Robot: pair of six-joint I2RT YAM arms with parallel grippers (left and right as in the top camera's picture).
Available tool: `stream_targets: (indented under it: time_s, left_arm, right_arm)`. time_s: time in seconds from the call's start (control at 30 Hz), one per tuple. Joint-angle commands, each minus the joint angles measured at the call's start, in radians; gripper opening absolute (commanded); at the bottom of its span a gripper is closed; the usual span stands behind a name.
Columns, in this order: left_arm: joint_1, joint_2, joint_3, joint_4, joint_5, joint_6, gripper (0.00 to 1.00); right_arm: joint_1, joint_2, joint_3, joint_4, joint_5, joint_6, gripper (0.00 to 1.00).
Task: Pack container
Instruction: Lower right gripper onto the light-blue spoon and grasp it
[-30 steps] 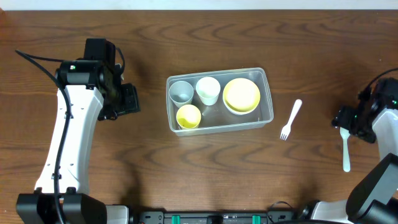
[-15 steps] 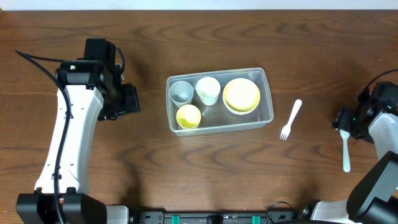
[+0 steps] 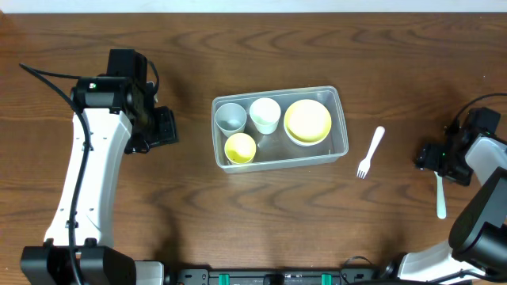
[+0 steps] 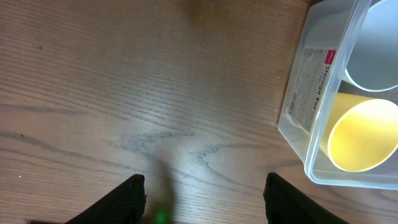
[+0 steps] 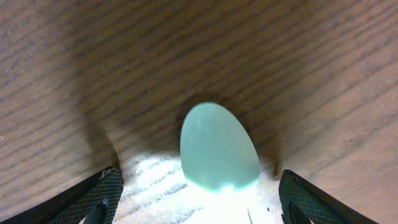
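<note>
The right gripper (image 5: 199, 180) is hanging close over the table (image 3: 261, 222), and its two fingers (image 5: 102, 196) are standing wide apart. The round end of a white spoon (image 5: 219, 146) is lying on the wood between them, and the fingers are not touching it. From above, the spoon's handle is sticking out from under that gripper toward the front, near the right edge of the table. A white fork (image 3: 370, 152) is lying to the left, between the spoon and the container (image 3: 342, 131). The container is sitting in the middle of the table, with its long side going left to right. Inside it, a grey cup (image 3: 230, 117), a white cup (image 3: 264, 115) and a big yellow bowl (image 3: 307, 121) are sitting along the back, and a yellow cup (image 3: 240, 148) is sitting in the front left corner. The left gripper (image 4: 205, 193) is hanging over bare wood to the left of the container. Its fingers are apart too, and nothing is lying between them.
</note>
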Motion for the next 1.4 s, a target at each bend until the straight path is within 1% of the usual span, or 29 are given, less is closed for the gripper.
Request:
stream_targets:
  time_s: [0.0,0.13,0.27,0.37,0.5,0.63,0.67,0.73,0.8,1.13,1.3,1.37]
  left_arm:
    - [0.002,-0.014,-0.002,-0.007,0.003,0.002,0.62]
    - [0.002,-0.014,-0.002,-0.008,0.003,0.002,0.62]
    - [0.002,-0.014,-0.002,-0.011,0.003,0.002,0.62]
    - [0.002,-0.014,-0.002,-0.011,0.003,0.002,0.62]
    - [0.002,-0.014,-0.002,-0.014,0.003,0.003,0.62]
    - [0.002,-0.014,-0.002,-0.014,0.003,0.003,0.62]
    - [0.002,-0.014,-0.002,-0.014,0.003,0.003,0.62]
    - [0.002,-0.014,-0.002,-0.014,0.003,0.003,0.62]
    - [0.002,-0.014,-0.002,-0.014,0.003,0.003,0.62]
    - [0.002,-0.014,-0.002,-0.014,0.003,0.003,0.62]
    - [0.002,-0.014,-0.002,-0.014,0.003,0.003,0.62]
    - [0.002,-0.014,-0.002,-0.014,0.003,0.003,0.62]
  right_arm:
    - [-0.013,0.061,-0.013,0.002,0.022,-0.013,0.82]
    - [-0.013,0.066,-0.013,0.002,0.022,-0.013,0.73]
    - [-0.013,0.066,-0.013,-0.001,0.022,-0.013,0.60]
    - [-0.013,0.066,-0.013,-0.002,0.022,-0.013,0.53]
    - [-0.013,0.066,-0.013,-0.003,0.022,-0.013,0.47]
    - [-0.013,0.066,-0.013,-0.003,0.022,-0.013,0.45]
    - [-0.013,0.066,-0.013,-0.003,0.022,-0.013,0.43]
    - [-0.013,0.066,-0.013,-0.003,0.022,-0.012,0.37]
    - [-0.013,0.066,-0.013,-0.003,0.022,-0.013,0.34]
    - [-0.013,0.066,-0.013,-0.001,0.018,-0.012,0.30]
    - [-0.013,0.066,-0.013,0.006,0.017,0.028,0.29]
    - [-0.013,0.066,-0.008,0.007,0.017,0.056,0.17]
